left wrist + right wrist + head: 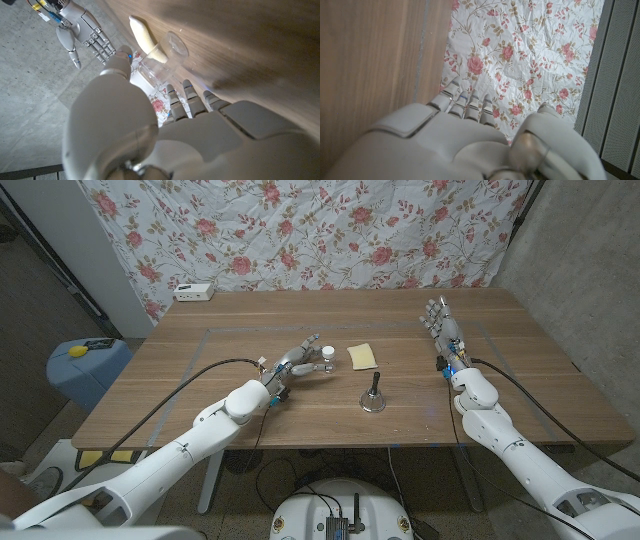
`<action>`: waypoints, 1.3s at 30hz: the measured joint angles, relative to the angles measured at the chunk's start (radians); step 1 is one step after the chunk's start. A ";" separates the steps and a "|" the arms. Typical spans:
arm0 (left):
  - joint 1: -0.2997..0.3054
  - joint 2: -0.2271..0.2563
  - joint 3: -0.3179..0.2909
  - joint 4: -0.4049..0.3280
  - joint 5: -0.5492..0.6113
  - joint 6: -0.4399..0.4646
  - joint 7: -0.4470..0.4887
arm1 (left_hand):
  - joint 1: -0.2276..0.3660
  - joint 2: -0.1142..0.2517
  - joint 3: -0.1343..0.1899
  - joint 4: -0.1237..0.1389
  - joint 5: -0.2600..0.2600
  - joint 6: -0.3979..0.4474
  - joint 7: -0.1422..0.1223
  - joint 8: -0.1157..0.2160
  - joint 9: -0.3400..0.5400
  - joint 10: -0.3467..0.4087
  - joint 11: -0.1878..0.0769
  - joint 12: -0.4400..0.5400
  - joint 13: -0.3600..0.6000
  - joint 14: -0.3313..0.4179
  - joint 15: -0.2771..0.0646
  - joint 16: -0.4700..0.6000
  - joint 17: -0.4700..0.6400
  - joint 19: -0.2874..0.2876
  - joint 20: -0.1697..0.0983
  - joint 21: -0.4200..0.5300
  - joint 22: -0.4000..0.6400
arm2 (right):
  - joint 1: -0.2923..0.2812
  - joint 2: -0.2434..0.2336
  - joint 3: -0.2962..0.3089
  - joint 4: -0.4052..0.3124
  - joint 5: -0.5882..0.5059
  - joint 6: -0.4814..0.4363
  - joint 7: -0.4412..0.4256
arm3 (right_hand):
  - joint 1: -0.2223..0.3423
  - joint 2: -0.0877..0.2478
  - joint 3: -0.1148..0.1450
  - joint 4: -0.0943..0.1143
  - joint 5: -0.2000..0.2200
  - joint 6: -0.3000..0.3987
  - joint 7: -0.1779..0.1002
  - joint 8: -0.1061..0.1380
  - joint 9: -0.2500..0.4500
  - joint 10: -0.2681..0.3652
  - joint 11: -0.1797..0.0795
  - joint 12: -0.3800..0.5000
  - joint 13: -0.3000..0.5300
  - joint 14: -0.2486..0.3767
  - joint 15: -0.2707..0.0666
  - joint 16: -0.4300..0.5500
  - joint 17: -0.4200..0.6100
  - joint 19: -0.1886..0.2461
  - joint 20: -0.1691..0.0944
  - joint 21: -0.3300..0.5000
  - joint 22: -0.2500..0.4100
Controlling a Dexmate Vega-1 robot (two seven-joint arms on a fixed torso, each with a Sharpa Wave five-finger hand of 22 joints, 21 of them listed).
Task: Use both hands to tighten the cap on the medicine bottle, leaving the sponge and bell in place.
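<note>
Reaching over the tabletop (200,365), the left hand (293,366) has its fingers around the medicine bottle (326,358), just left of the sponge (362,356). The bell (373,394) stands near the sponge. The right hand (442,330), fingers spread, holds nothing, well right of the sponge.

You have no lettering, label, brand, number or sign to read anywhere in these views. The small clear plastic medicine bottle with the white cap (326,358) shows no label you could make out, and the small white box (193,292) at the table's far edge is too small to show any print.
</note>
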 measured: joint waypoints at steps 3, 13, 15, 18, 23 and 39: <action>0.000 0.000 0.000 0.001 0.011 0.001 0.009 | 0.013 0.005 0.000 0.000 0.000 0.000 0.000 0.000 0.000 0.004 -0.001 0.000 0.000 0.005 -0.002 0.000 0.002 0.003 -0.003 0.000 -0.005 | 0.000 0.002 0.004 0.005 0.000 0.000 0.000 | -0.003 -0.003 0.000 0.000 0.000 0.000 0.000 0.000 0.000 0.000 0.000 0.000 0.000 0.000 0.000 0.000 0.000 0.000 0.000 0.000 0.000; -0.003 -0.007 0.006 0.011 0.017 0.004 0.017 | 0.043 0.025 -0.004 -0.004 -0.017 0.002 0.002 0.004 0.000 0.044 -0.006 0.000 0.000 0.031 -0.001 0.000 0.003 0.022 -0.006 0.000 -0.005 | -0.001 0.005 0.007 0.011 0.003 0.010 0.001 | -0.004 -0.004 0.000 0.000 0.008 0.000 0.000 0.000 0.000 0.000 0.000 0.000 0.000 0.000 0.000 0.000 0.000 0.000 0.000 0.000 0.000; -0.003 -0.007 0.006 0.011 0.017 0.004 0.018 | 0.047 0.028 -0.007 -0.007 -0.017 0.001 0.006 0.004 0.000 0.052 -0.009 0.000 0.000 0.039 0.000 0.000 0.003 0.029 -0.007 0.000 -0.005 | -0.002 0.005 0.007 0.012 0.003 0.010 0.001 | -0.004 -0.004 -0.002 0.002 0.008 0.000 0.000 0.000 0.000 0.000 0.000 0.000 0.000 0.000 0.000 0.000 0.000 0.000 0.000 0.000 0.000; -0.006 -0.010 0.008 0.017 0.018 0.004 0.019 | 0.056 0.030 -0.009 -0.008 -0.025 0.001 0.012 0.004 0.000 0.061 -0.008 0.004 0.000 0.042 0.000 0.000 0.002 0.036 -0.006 0.000 -0.005 | -0.003 0.006 0.009 0.012 0.004 0.013 0.001 | -0.004 -0.004 -0.004 0.004 0.008 0.000 0.000 0.000 0.000 0.000 0.000 0.000 0.000 0.000 0.000 0.000 0.000 0.000 0.000 0.000 0.000; -0.011 -0.018 0.013 0.028 0.018 0.004 0.019 | 0.069 0.043 -0.012 -0.004 -0.035 -0.001 0.032 0.004 0.000 0.080 -0.006 0.004 0.000 0.063 -0.001 0.000 0.002 0.047 -0.006 0.000 -0.005 | -0.006 0.007 0.010 0.013 0.006 0.017 0.001 | -0.004 -0.004 -0.004 0.004 0.008 0.000 0.000 0.000 0.000 0.000 0.000 0.000 0.000 0.000 0.000 0.000 0.000 0.000 0.000 0.000 0.000; -0.037 -0.042 0.027 0.069 0.016 -0.017 0.005 | 0.098 0.064 -0.025 -0.008 -0.061 0.011 0.072 0.004 0.000 0.159 0.001 0.012 -0.005 0.116 -0.003 0.000 0.002 0.083 -0.010 0.001 -0.008 | -0.017 0.008 0.016 0.010 0.008 0.025 -0.007 | -0.006 -0.001 -0.008 0.000 0.008 0.000 0.000 0.000 0.000 0.000 0.000 0.000 0.000 0.000 0.000 0.000 0.000 0.000 0.000 0.000 0.000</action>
